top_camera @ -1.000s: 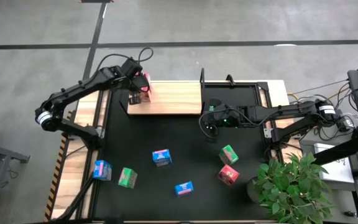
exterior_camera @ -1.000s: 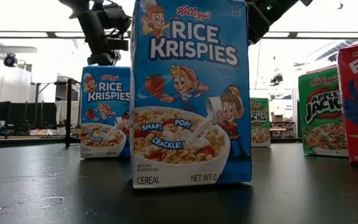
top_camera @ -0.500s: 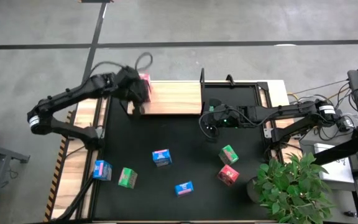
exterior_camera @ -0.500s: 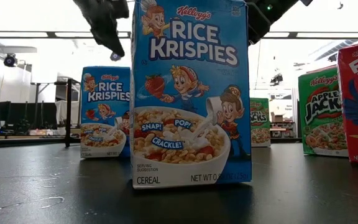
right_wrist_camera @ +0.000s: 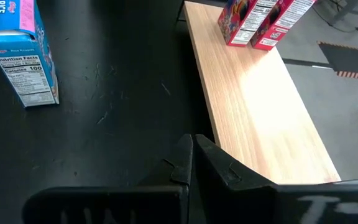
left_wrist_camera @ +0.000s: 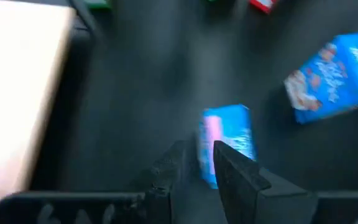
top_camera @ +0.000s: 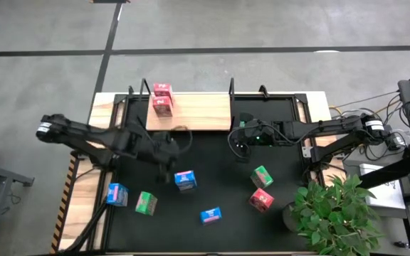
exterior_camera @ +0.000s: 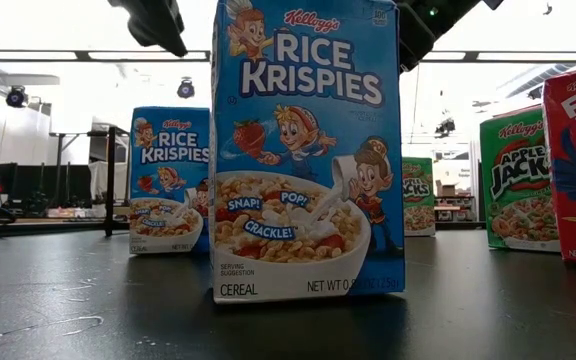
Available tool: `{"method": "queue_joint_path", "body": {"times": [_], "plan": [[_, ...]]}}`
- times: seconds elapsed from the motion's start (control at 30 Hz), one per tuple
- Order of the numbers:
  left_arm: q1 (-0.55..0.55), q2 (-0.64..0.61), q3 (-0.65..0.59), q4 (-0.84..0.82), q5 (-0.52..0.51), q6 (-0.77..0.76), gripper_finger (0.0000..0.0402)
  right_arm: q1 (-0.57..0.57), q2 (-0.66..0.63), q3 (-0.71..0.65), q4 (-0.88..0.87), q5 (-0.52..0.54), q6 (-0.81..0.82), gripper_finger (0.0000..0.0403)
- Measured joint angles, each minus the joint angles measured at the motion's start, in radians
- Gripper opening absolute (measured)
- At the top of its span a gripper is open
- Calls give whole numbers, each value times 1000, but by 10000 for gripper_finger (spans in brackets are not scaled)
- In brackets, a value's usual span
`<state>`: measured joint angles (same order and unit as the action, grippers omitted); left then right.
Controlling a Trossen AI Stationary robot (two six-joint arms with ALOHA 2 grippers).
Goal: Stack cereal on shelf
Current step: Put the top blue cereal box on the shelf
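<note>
A: Cereal first — where do the boxes sit?

B: Two pink-red boxes (top_camera: pixel 162 99) stand touching, one behind the other, at the left end of the shelf (top_camera: pixel 198 112), which lies along the far edge of the desk (top_camera: pixel 212 160). The rest of the board to their right is bare wood. Six more boxes stand on the black mat: a blue box (top_camera: pixel 184 180) near the middle, another blue one (top_camera: pixel 117 193) and a green one (top_camera: pixel 146 203) at the near left, a third blue (top_camera: pixel 210 215) near the front, and a green (top_camera: pixel 261 175) and a pink-red (top_camera: pixel 260 200) at the right.

A: Room to move?

B: The middle of the mat between the shelf and the boxes is open. A potted plant (top_camera: pixel 329 213) crowds the near right corner.

A: The left arm?

B: It reaches low across the mat from the left side, its left hand (top_camera: pixel 168 158) just left of and beyond the middle blue box. In its wrist view the fingers (left_wrist_camera: pixel 235 177) stand only narrowly apart with nothing between them; the blue box lies just past the tips, not touched.

A: And the right?

B: Stretched in from the right, its right hand (top_camera: pixel 239 141) hangs over the mat just near of the shelf's right end. Its fingers are pressed together, holding nothing.
</note>
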<state>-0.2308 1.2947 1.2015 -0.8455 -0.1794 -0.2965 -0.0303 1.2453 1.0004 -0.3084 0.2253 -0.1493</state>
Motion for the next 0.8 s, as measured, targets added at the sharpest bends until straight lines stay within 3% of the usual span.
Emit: {"method": "queue_joint_path", "body": {"times": [0.17,0.33,0.5,0.63,0.8], "plan": [[-78,57,0,16,-47,-69,130,0,0,0,0,0,0,9],[-101,132,0,18,-120,-107,213,0,0,0,0,0,0,9],[-115,203,0,15,-92,-109,284,0,0,0,0,0,0,9],[-117,245,0,7,-73,-112,311,0,0,0,0,0,0,9],[-117,273,0,6,-73,-106,310,0,0,0,0,0,1,9]]}}
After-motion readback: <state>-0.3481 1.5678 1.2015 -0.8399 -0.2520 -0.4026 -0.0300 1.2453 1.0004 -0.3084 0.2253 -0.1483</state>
